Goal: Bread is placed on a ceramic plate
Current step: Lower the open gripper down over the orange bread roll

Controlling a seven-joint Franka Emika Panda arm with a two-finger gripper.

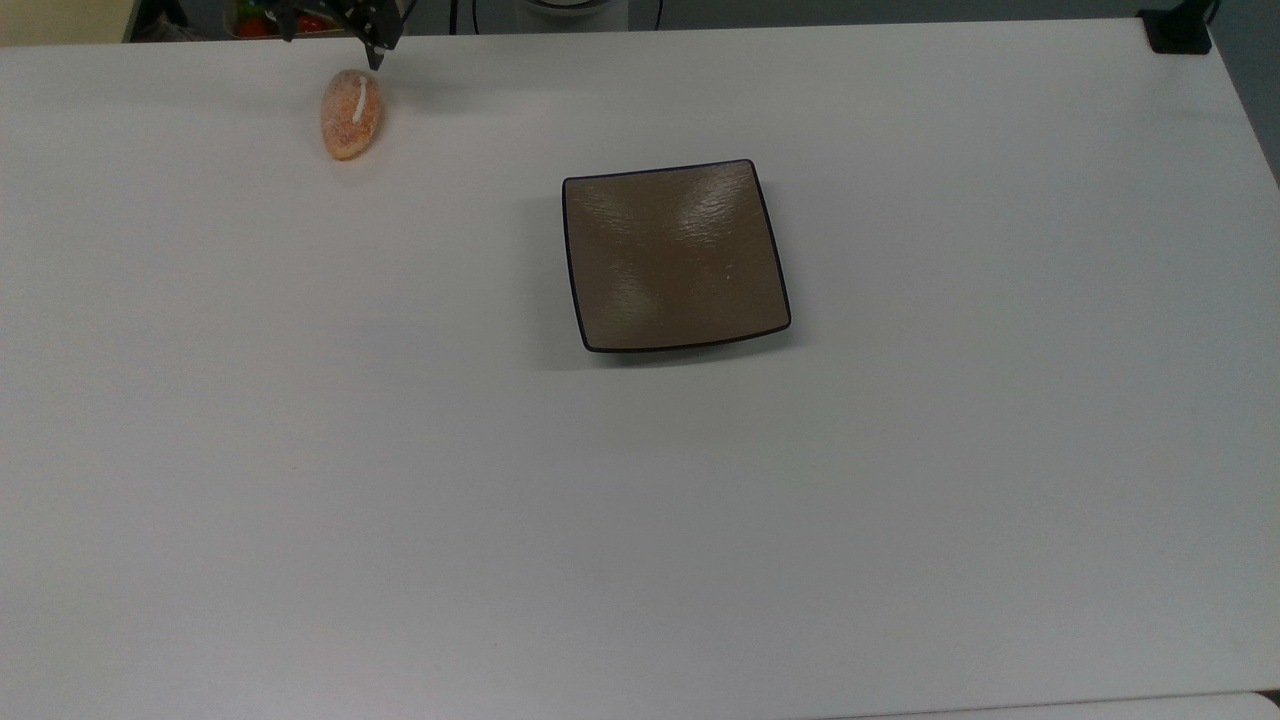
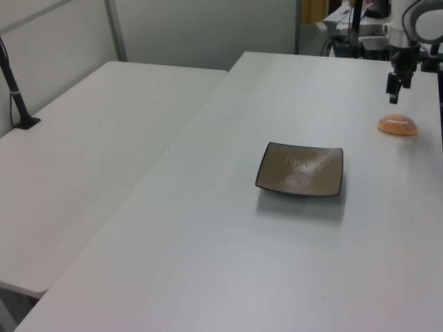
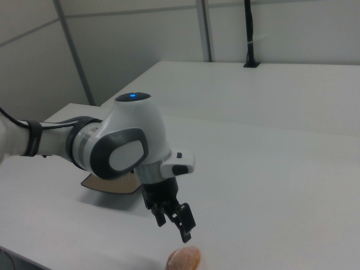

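The bread [image 1: 350, 113] is a small oval orange bun with a white stripe, lying near the far left corner of the table in the top view. My gripper [image 1: 332, 40] hangs open just above and behind it, holding nothing. In the left view the gripper [image 2: 397, 91] hovers over the bread [image 2: 397, 125]. The right view has the open gripper [image 3: 174, 225] a short way above the bread [image 3: 184, 259]. The ceramic plate [image 1: 675, 255] is square, glossy brown and bare at mid-table [image 2: 300, 169]. The arm partly hides the plate [image 3: 107, 185] in the right view.
A bin of colourful items [image 1: 305, 15] sits beyond the table's far edge by the gripper. A black clamp [image 1: 1180, 30] is at the top view's far right corner. A second white table [image 2: 90, 152] with a black pole [image 2: 15, 86] adjoins on the left view's left.
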